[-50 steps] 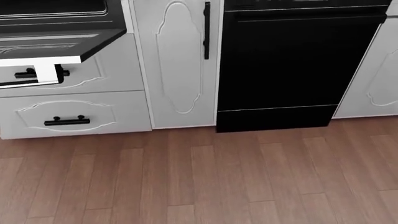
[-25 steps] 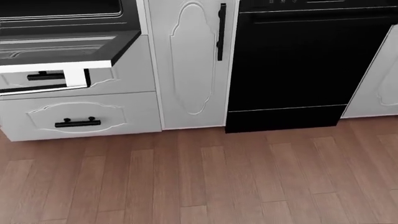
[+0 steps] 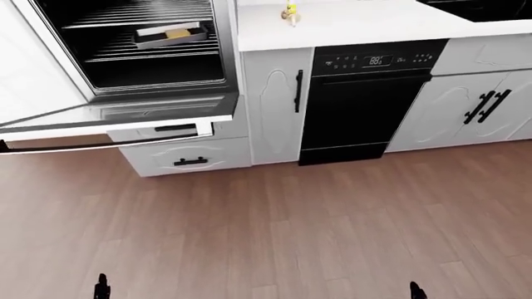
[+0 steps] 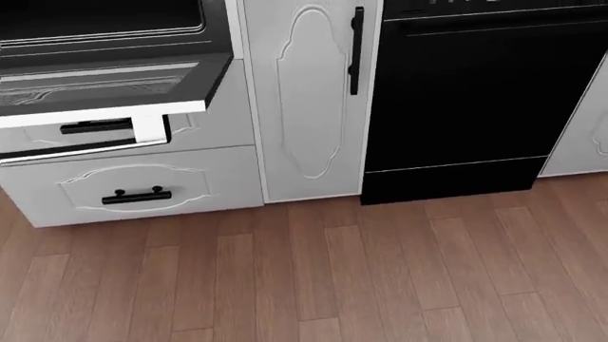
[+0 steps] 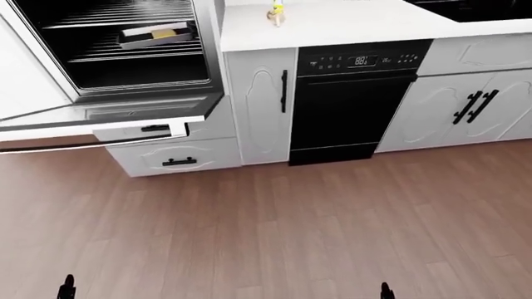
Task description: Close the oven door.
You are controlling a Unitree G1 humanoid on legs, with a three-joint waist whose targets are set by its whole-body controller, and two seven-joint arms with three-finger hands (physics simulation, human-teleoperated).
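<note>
1. Starting with the left-eye view, the oven door [image 3: 116,118] is seen dropped open to roughly level at the upper left, its long handle bar [image 3: 91,146] running along the outer edge. Behind it the oven cavity [image 3: 141,47] stands exposed, with a tray [image 3: 172,33] resting on a rack. A black dishwasher [image 3: 353,99] is set under the white counter [image 3: 357,22] toward the right. Only two small dark tips are shown at the bottom edge, taken to be the left hand [image 3: 101,288] and the right hand [image 3: 416,291]; whether either is spread or pressed together cannot be told.

2. In the head view, which is aimed low, the right end of the open door is seen at the upper left, above a lower drawer [image 4: 133,187] and the wooden floor [image 4: 333,278]. A tall narrow cabinet door [image 4: 308,92] separates it from the dishwasher. No hand is shown.

3. In the right-eye view much the same scene is given, with a small yellow object [image 5: 277,12] standing on the counter.

4. The step in hand is judged to be the approach: the door is well apart from both hands and nothing is touched. For the next move, the robot would need to be brought nearer and leftward, a hand placed under the door's outer edge, and the door swung up until shut.
</note>
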